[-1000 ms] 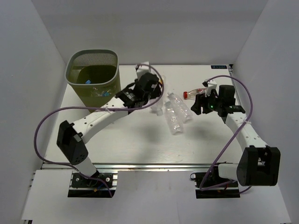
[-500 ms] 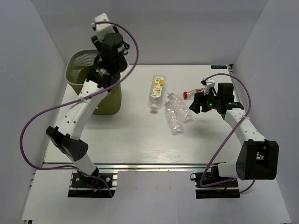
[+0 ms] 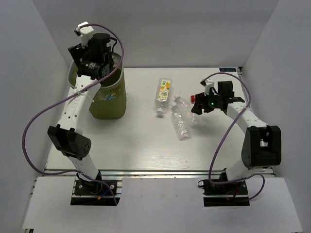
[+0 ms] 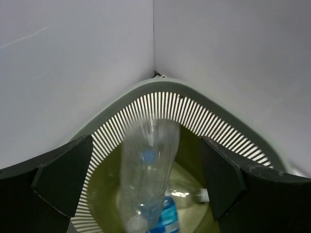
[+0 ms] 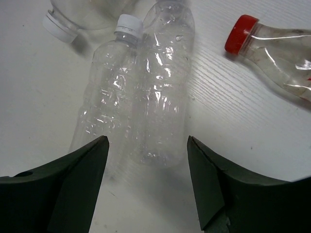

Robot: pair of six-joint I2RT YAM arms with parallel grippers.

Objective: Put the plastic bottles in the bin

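My left gripper (image 3: 91, 64) hangs open over the olive-green mesh bin (image 3: 111, 104). In the left wrist view a clear bottle (image 4: 148, 165) hangs loose between the wide-apart fingers, inside the bin's rim (image 4: 194, 94). A blue-labelled bottle (image 4: 167, 218) and a white-capped one (image 4: 187, 194) lie on the bin's floor. On the table lie an orange-and-green labelled bottle (image 3: 164, 92), two clear bottles (image 3: 181, 124) (image 3: 187, 109) and a red-capped bottle (image 5: 277, 51). My right gripper (image 3: 197, 107) is open, just short of the base of one clear bottle (image 5: 163, 102).
White walls close in the table on the left, back and right. The bin stands in the far left corner. The white-capped neck of another bottle (image 5: 60, 24) shows at the top left of the right wrist view.
My left arm swung from the bottles at the table's middle up over the bin and opened, letting the clear bottle go. The right gripper moved left toward the clear bottles.
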